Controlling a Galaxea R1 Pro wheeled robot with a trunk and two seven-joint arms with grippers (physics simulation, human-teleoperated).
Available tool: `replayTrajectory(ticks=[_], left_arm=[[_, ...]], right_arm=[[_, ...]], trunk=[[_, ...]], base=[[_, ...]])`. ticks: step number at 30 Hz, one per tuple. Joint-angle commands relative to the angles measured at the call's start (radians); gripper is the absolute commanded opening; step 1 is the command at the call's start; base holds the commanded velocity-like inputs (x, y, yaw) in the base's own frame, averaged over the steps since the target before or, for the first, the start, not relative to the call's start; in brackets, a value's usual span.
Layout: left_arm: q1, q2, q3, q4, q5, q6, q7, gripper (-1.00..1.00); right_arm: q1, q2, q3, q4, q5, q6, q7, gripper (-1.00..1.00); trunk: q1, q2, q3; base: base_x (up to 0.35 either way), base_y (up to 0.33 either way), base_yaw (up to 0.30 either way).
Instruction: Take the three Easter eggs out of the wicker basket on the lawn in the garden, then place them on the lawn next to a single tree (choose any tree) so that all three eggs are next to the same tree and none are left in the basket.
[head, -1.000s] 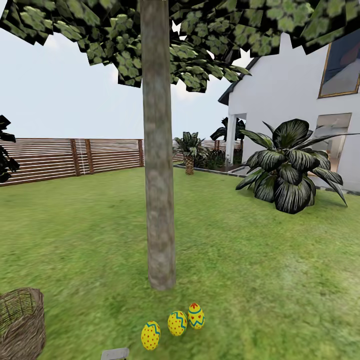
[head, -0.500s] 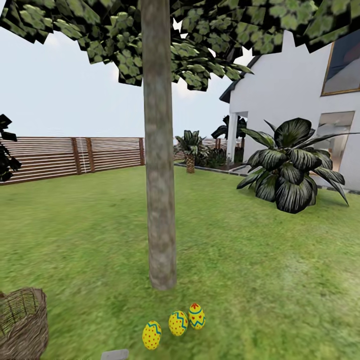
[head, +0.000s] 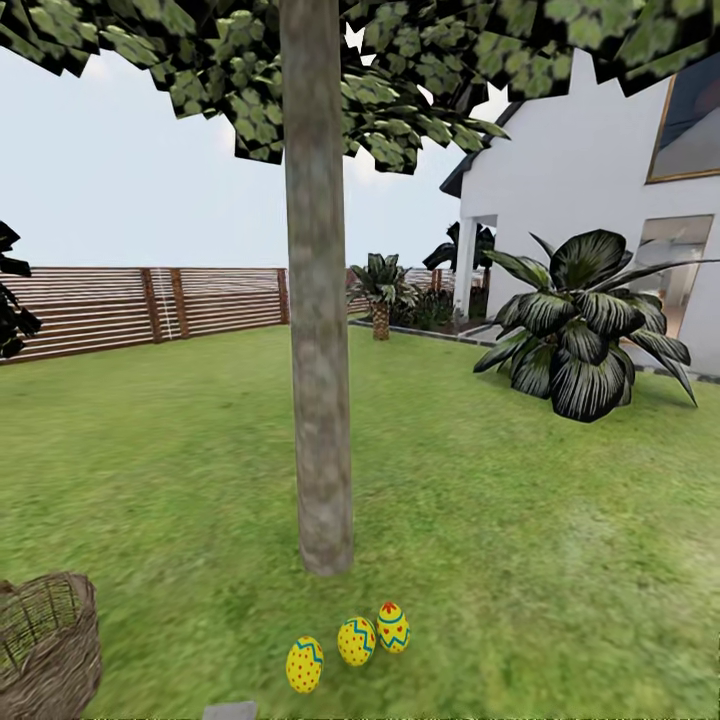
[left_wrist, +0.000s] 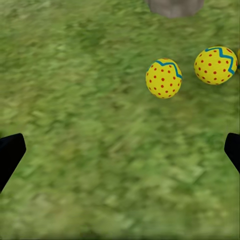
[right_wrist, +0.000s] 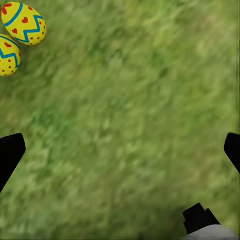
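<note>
Flat, even daylight; soft blurry grass (head: 520, 560), no hard shadows.

Three eggs (head: 357, 640) lie on the lawn (head: 520, 560) before the tree (head: 320, 400), basket (head: 45, 645) at left.

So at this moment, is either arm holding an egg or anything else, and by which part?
Nothing is held. Both sets of jaws stand wide open over bare lawn, with no egg between them. The three Easter eggs lie on the grass beside the tree.
</note>
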Motion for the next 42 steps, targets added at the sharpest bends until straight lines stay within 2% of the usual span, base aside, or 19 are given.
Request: replayTrajectory(ticks=[1,17,42], left_arm=[[0.000,0.000,-0.009,0.001,0.008,-0.003,0.004,1.00],[0.005,0.000,-0.010,0.001,0.008,-0.004,0.004,1.00],[0.043,0.000,-0.011,0.001,0.006,-0.003,0.004,1.00]], right_arm=[[0.000,0.001,-0.002,-0.002,-0.007,0.005,-0.003,1.00],[0.000,0.001,0.001,0.019,-0.006,0.005,-0.002,1.00],[0.000,0.001,0.002,0.079,0.003,0.003,-0.002,1.00]], trunk=[[-0.004,0.006,0.000],[-0.065,0.118,0.025],[-0.161,0.293,0.062]], base=[[0.000,0.000,0.000],[0.000,0.000,0.000],[0.000,0.000,0.000]])
